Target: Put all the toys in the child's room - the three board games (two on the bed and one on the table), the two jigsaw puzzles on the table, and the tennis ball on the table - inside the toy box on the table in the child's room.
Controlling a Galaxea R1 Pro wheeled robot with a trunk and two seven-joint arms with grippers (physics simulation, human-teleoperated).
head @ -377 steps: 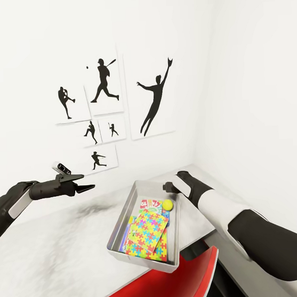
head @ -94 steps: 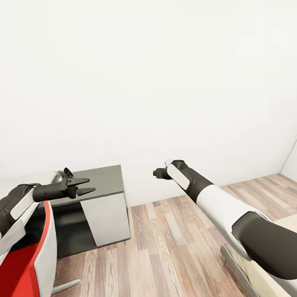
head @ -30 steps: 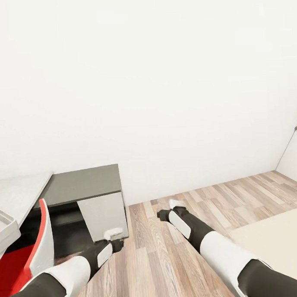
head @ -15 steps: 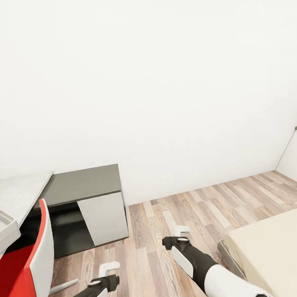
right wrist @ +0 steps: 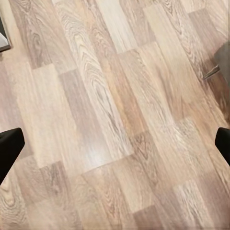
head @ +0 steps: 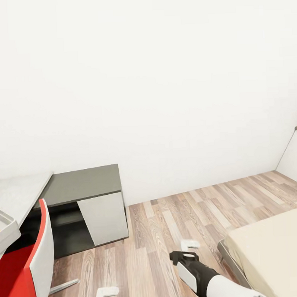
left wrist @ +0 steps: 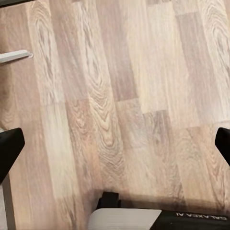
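Looks like a drive across the room, away from the table (head: 14, 189) and toward the bed (head: 274, 246) for the board games that the task places there. Best done by swinging right along the blank white wall (head: 145, 79), over the open stretch of plank floor (head: 177, 212), until more of the beige mattress comes into sight than the bare near-right corner. Stop short of the grey bed frame, close enough to reach across without leaning.

Give the dark grey cabinet (head: 85, 186) at the far left a wide berth, and likewise the red chair (head: 24, 266) at the near left, just in front of it. Remember the toy box (head: 6, 226): on the table at the far left edge, one corner in sight with a hint of yellow inside, too small to name. Plan the return path to it before picking anything up.

Carry both arms low and tucked, as now, pointing down at the planks well above them.

Left pincer (left wrist: 115, 151): spread wide, dark fingertips (left wrist: 8, 152) far apart, nothing between them but floor, touching nothing. Right pincer (right wrist: 115, 146): spread just as wide, empty, likewise clear of everything. Good for a flat box: leave both spread and close only once a box edge sits between the tips.
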